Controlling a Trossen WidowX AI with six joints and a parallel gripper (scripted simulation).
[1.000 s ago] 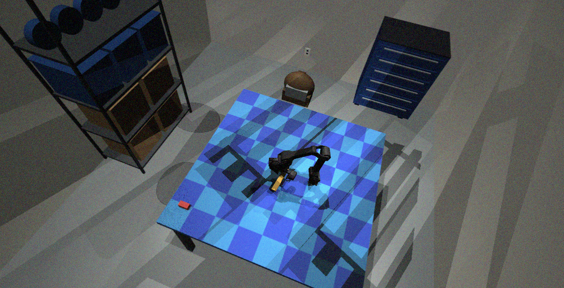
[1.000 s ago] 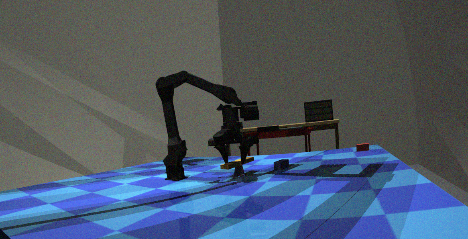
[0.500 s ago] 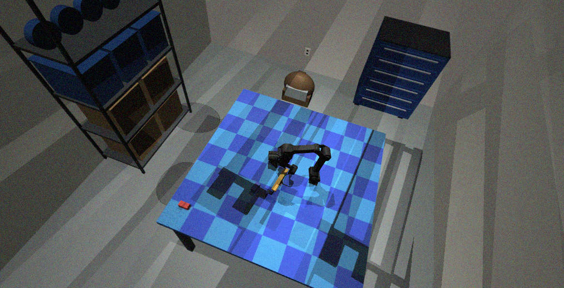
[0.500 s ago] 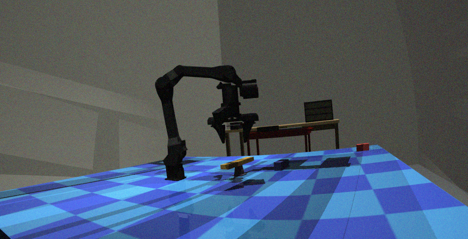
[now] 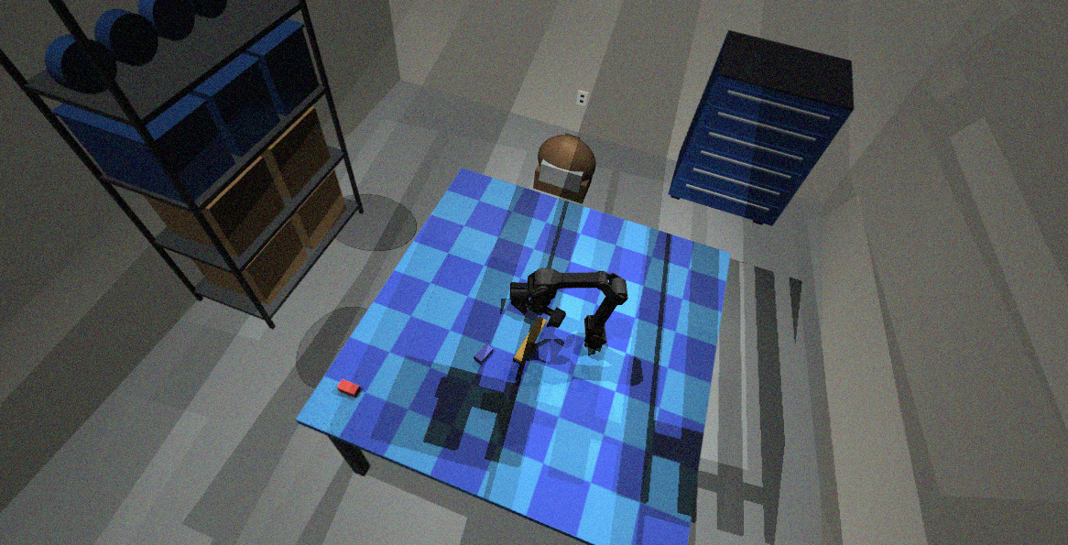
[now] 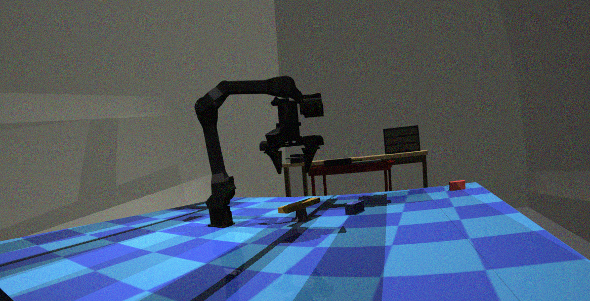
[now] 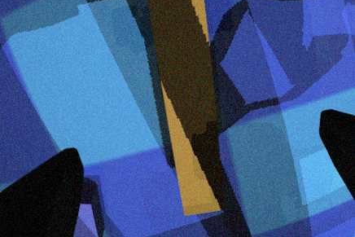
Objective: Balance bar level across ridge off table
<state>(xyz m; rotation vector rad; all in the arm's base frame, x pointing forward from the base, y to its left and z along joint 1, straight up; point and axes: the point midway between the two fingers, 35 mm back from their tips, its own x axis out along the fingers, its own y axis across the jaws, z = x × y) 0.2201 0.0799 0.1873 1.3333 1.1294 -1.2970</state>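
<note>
The orange-yellow bar (image 5: 529, 340) (image 6: 299, 205) (image 7: 183, 72) lies across the small dark ridge (image 6: 301, 215). In the exterior view both ends stand clear of the table (image 5: 403, 362) (image 6: 433, 243). The bar looks slanted there, with its left end lower in the picture, but it runs at an angle to the view; it looks close to level, and any small tilt I cannot tell. My gripper (image 6: 293, 172) (image 7: 203, 142) is open and empty, pointing down above the bar, with a clear gap between the fingertips and the bar. In the wrist view the bar hides the ridge.
A purple-blue block (image 5: 484, 354) (image 6: 354, 207) lies near the bar. A red block (image 5: 347, 387) (image 6: 457, 185) lies near a far corner of the table. The arm's base (image 6: 220, 215) stands on the other side of the bar from these blocks.
</note>
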